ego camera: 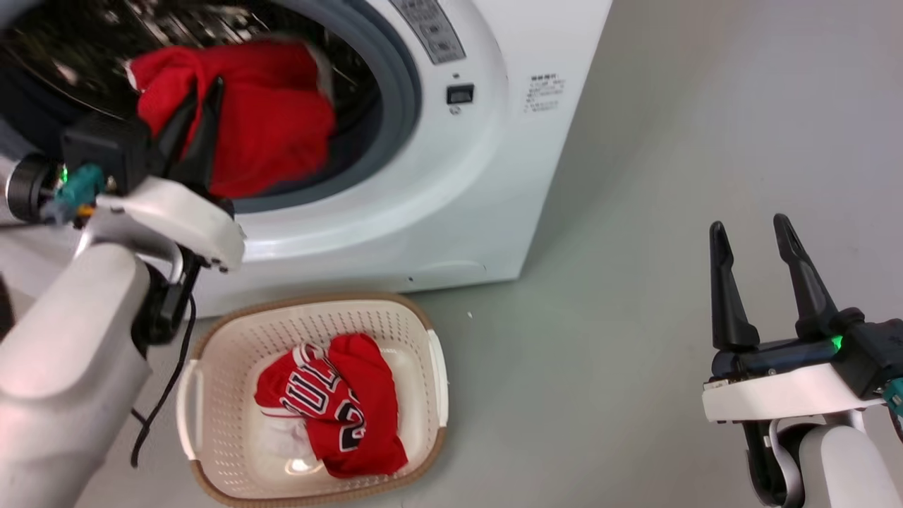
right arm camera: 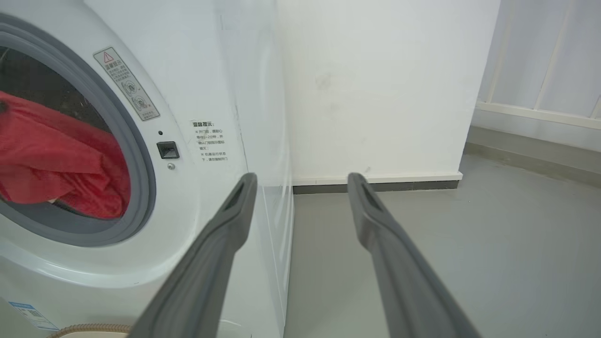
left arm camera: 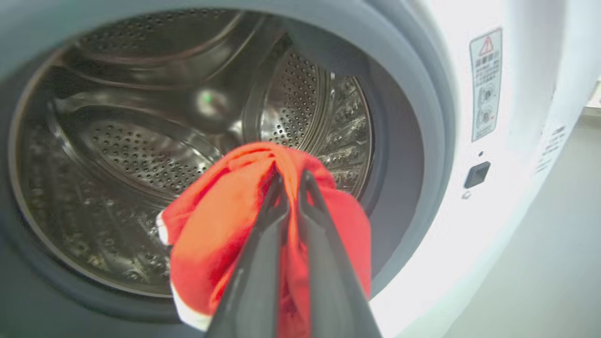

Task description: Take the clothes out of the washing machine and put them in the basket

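There, a red garment [ego camera: 275, 120] was pinched by the left gripper [ego camera: 207, 88], fingers clamped, at the washing machine [ego camera: 458, 212] opening. A jersey [ego camera: 331, 402] was seen lying in the basket [ego camera: 226, 353]. The right gripper [ego camera: 749, 227] was held spread and empty.

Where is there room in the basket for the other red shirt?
Bare room lies between the left wall of the basket and the jersey, plus a narrower strip along its right wall. The middle is crowded by the jersey. The grey floor right of the basket is bare too. The left gripper holds the red garment at the opening of the washing machine.
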You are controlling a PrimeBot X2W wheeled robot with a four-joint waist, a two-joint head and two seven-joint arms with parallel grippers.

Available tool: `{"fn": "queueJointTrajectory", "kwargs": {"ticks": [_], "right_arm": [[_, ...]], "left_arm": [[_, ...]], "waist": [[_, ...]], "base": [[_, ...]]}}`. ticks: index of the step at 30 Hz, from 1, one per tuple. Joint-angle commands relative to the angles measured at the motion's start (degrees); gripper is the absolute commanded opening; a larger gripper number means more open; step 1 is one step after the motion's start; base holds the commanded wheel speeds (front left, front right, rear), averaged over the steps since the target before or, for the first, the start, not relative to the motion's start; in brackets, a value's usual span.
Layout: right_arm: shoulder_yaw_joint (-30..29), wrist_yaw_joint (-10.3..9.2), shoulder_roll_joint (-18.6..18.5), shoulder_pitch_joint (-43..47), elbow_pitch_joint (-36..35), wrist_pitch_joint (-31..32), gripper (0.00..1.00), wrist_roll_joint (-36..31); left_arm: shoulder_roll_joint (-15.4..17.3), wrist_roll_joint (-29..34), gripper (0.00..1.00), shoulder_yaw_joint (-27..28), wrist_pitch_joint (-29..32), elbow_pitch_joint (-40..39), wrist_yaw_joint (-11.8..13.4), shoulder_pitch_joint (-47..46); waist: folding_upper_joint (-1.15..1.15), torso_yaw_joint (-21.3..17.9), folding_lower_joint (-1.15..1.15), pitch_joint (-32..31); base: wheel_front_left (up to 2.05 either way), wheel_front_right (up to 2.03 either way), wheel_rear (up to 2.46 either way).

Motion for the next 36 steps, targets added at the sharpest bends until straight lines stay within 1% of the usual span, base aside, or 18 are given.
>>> {"fn": "queueJointTrajectory", "kwargs": {"ticks": [1, 2, 3, 8, 11, 14, 16, 19, 24, 27, 29, 36], "right_arm": [[-0.2, -0.04, 0.1, 0.8, 0.0, -0.1, 1.0, -0.4], [-0.2, -0.05, 0.1, 0.9, 0.1, -0.1, 1.0, -0.5], [-0.2, -0.05, 0.1, 0.9, 0.1, -0.1, 1.0, -0.5], [-0.4, -0.04, 0.0, 0.8, 0.4, -0.1, 1.0, -0.2], [-0.3, -0.04, 0.1, 1.0, 0.6, -0.1, 1.0, 0.5], [-0.1, -0.05, 0.0, 0.9, 0.4, -0.1, 1.0, 0.7], [0.0, -0.04, 0.1, 0.7, 0.3, -0.1, 1.0, 0.9], [-0.1, -0.04, 0.0, 0.1, 0.1, -0.1, 1.0, 0.8], [-0.5, -0.04, 0.1, -0.7, -0.4, -0.1, 1.0, 0.2], [-0.7, -0.04, 0.1, -1.4, -1.0, -0.1, 1.0, -0.1], [-0.8, -0.04, 0.1, -1.8, -1.3, -0.1, 1.0, -0.1], [-1.3, -0.04, 0.1, -3.7, -3.3, -0.1, 1.0, -0.2]], "left_arm": [[0.8, 0.1, 0.0, 0.6, -0.4, -3.4, 1.5, 2.2], [1.3, 0.3, 0.0, 0.7, -0.4, -6.0, 2.5, 3.4], [1.3, 0.3, 0.0, 0.7, -0.4, -6.0, 2.5, 3.4], [4.1, 0.3, 0.0, 1.5, 0.6, -18.2, 7.8, 9.5], [5.4, -0.1, 0.0, 1.5, 1.5, -23.8, 10.5, 13.3], [5.8, -0.4, 0.0, 0.7, 2.6, -27.6, 12.3, 16.5], [5.5, -1.0, 0.0, 0.1, 3.0, -28.5, 13.1, 18.7], [3.5, -4.7, 0.0, 0.1, 2.7, -28.1, 12.2, 21.7], [2.0, -6.6, 0.0, -1.9, 2.7, -21.5, 9.3, 23.8], [1.0, -6.4, 0.0, -3.2, 2.8, -15.3, 7.4, 22.6], [-0.4, -7.4, 0.0, -3.8, 3.0, -10.7, 5.9, 21.7], [-4.3, -6.1, 0.0, -6.4, 3.6, 7.3, 0.4, 15.5]], "waist": [[0.0, 1.6, 0.02, -2.6], [0.0, 1.8, 0.02, -3.1], [0.0, 1.8, 0.02, -3.1], [0.0, 2.7, 0.02, -4.4], [0.0, 3.0, 0.02, -4.5], [0.0, 3.3, 0.02, -3.9], [0.0, 3.4, 0.02, -3.3], [0.0, 3.2, 0.02, -2.0], [0.0, 2.6, 0.02, 0.9], [0.0, 2.0, 0.02, 3.4], [0.0, 1.5, 0.02, 5.3], [0.0, -0.3, 0.02, 13.2]], "base": [[0.0, 0.0, 0.0], [0.0, 0.0, 0.0], [0.0, 0.0, 0.0], [0.0, 0.0, 0.0], [0.0, 0.0, 0.0], [0.0, 0.0, 0.0], [0.0, 0.0, 0.0], [0.0, 0.0, 0.0], [0.0, 0.0, 0.0], [0.0, 0.0, 0.0], [0.0, 0.0, 0.0], [0.0, 0.0, 0.0]]}}
